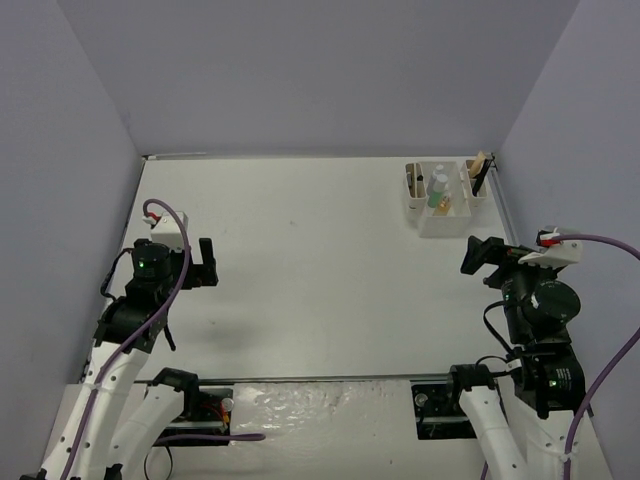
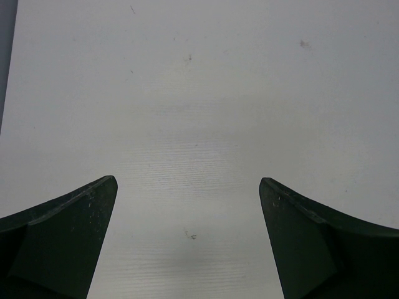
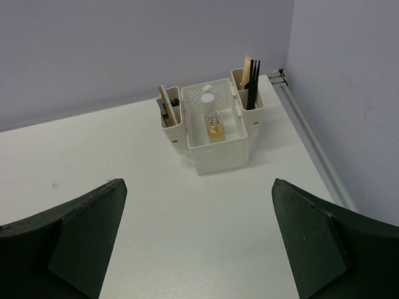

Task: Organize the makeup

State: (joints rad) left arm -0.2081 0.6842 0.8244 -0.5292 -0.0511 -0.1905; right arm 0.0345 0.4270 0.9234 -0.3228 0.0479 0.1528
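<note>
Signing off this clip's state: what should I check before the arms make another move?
1. Left hand open, empty: ok.
2. Right hand open, empty: ok.
3. Amber bottle inside the white box, middle compartment: ok.
4. Black pencils standing in its right side pocket: ok.
5. Loose makeup on the table: none seen, ok.
6. All items accounted for: cannot tell, contents partly hidden.

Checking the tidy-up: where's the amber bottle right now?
In the right wrist view, the amber bottle stands in the middle compartment of the white box, at the far right of the table.
</note>
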